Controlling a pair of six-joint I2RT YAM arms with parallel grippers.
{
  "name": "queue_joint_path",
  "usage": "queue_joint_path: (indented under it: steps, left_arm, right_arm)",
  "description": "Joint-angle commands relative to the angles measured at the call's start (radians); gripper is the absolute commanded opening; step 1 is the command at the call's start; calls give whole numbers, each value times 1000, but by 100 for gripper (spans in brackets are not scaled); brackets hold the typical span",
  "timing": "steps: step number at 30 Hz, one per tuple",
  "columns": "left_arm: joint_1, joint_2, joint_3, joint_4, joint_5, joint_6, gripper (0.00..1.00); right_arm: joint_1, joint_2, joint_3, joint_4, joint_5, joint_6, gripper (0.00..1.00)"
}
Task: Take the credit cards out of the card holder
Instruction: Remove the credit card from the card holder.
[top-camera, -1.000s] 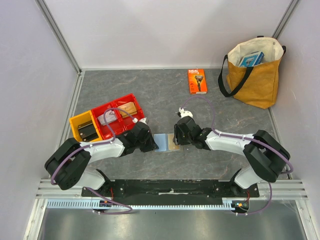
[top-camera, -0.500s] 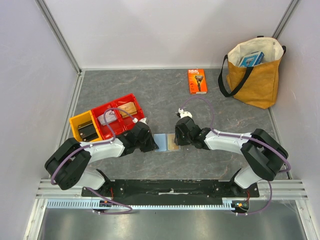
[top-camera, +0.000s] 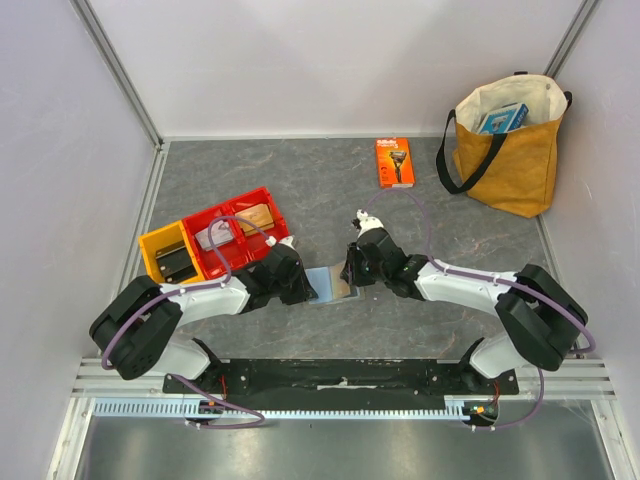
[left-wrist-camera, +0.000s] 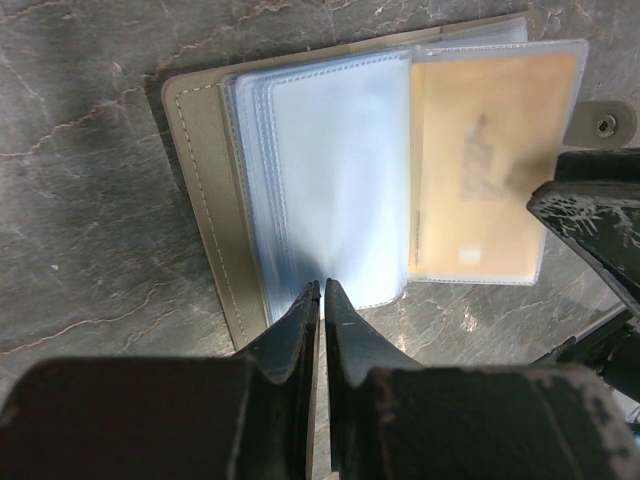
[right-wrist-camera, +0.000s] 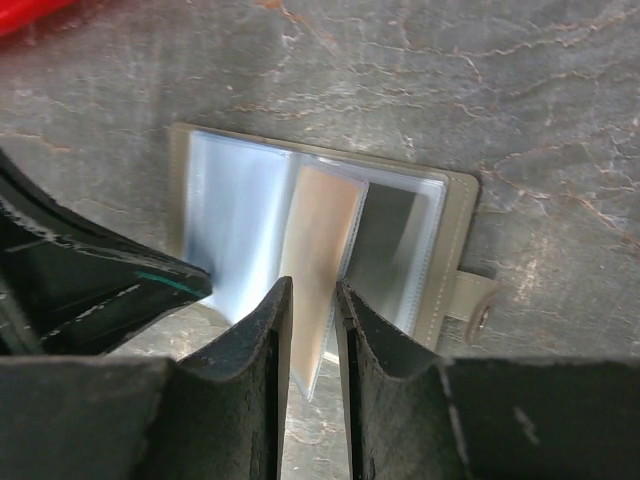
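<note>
Card holder (top-camera: 333, 285) lies open, flat on table (top-camera: 300, 190) between both grippers, closing tab (right-wrist-camera: 478, 305) on right arm's side.
Left gripper (left-wrist-camera: 321, 290): jaws shut, tips at near edge of blue sleeves (left-wrist-camera: 330, 170). Pressing or pinching, cannot tell.
Right gripper (right-wrist-camera: 313, 290): jaws nearly together, around leaf holding tan-orange card (right-wrist-camera: 320, 230); leaf raised on edge.
Blackish card (right-wrist-camera: 385, 235) seemingly in pocket behind.
Judgement: no card out yet; both left to do.
Room: bins (top-camera: 150, 255) close behind left arm. Bare table ahead toward razor package (top-camera: 394, 162). Walls well apart.
</note>
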Motion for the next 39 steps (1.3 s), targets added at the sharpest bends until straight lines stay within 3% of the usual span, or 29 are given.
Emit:
queue_joint_path:
  steps: [1, 9, 19, 26, 31, 39]
  left_arm:
    - [-8, 19, -11, -19, 0, 35, 11]
    - [-8, 6, -15, -17, 1, 30, 11]
    - [-6, -65, -35, -26, -16, 7, 11]
    - [-8, -183, -77, -60, -83, -29, 11]
    - [-8, -267, -94, -92, -94, -42, 11]
    - [-8, -258, -25, -26, 15, -16, 11]
  right_arm:
    - [5, -25, 45, 30, -62, 3, 30]
    - [6, -8, 49, 90, -181, -4, 29]
    - [8, 105, 72, 187, -316, 44, 40]
    - [9, 162, 92, 171, -319, 47, 41]
    - [6, 105, 82, 148, -246, 20, 41]
    - [-67, 54, 29, 139, -207, -4, 40]
